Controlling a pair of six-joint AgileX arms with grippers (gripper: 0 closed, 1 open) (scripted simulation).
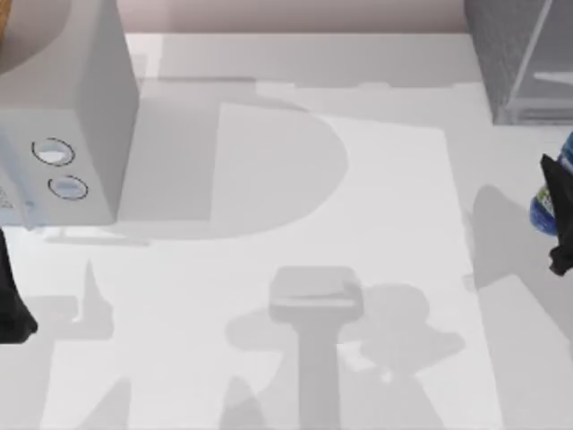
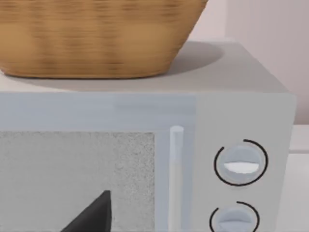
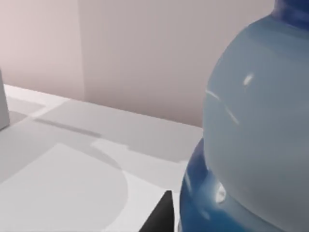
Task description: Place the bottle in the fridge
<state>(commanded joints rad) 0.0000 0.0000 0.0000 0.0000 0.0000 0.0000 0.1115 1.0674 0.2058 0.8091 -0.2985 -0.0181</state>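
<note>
The bottle [image 1: 541, 208] is at the table's far right edge, its blue label showing beside the black fingers of my right gripper [image 1: 557, 219], which is shut on it. In the right wrist view the bottle [image 3: 256, 145] looms very close, with a clear upper body and a blue label band, and one dark finger [image 3: 161, 216] sits beside it. The fridge [image 1: 491, 45], a dark grey speckled cabinet with a pale translucent door panel, stands at the back right corner, just behind the bottle. My left gripper [image 1: 18, 321] is parked at the left edge.
A light grey box with two round dials [image 1: 81, 107] stands at the back left, close in front of the left wrist camera [image 2: 241, 111]. A woven basket [image 2: 96, 38] sits on top of it. Open white tabletop [image 1: 295, 197] lies between the arms.
</note>
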